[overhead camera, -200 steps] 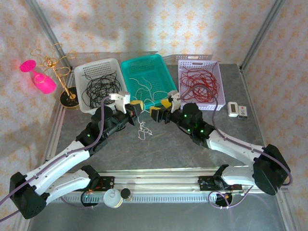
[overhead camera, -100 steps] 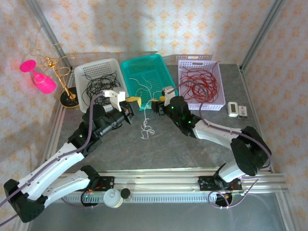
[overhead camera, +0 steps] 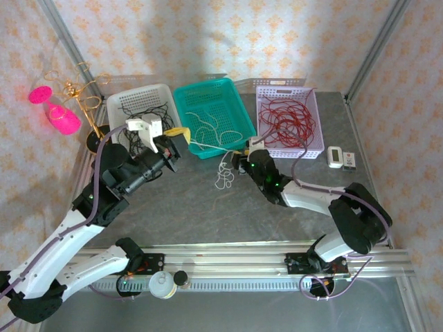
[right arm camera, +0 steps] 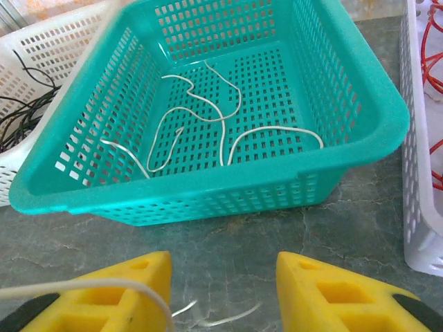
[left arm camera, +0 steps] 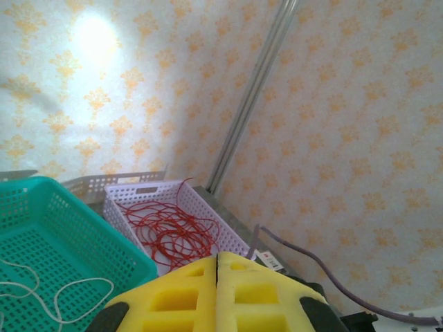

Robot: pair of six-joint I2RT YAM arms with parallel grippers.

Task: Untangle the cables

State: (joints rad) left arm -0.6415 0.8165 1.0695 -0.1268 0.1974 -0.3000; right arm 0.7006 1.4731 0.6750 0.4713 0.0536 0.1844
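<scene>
Clearly the move turns on how the white cable (right arm camera: 83, 284) lies. Its long axis runs left to right between the two grippers, just near of the teal basket (right arm camera: 208, 190). Its slack loops rest on the table (overhead camera: 187, 207), a little left and near of the right gripper (right arm camera: 223, 277).

The left gripper (overhead camera: 178, 133) is clenched, pads pressed flat together. The overhead view suggests it pinches the strand's left end, though its wrist view shows no wire between the pads.

The right gripper's jaws stand apart with nothing in the gap. The strand crosses the top of its left finger (right arm camera: 131, 290) instead. The right arm is nearer the loops, so I judge it should shift slightly left before closing, so that the strand falls between the pads.

More white strands already lie in the teal basket.
</scene>
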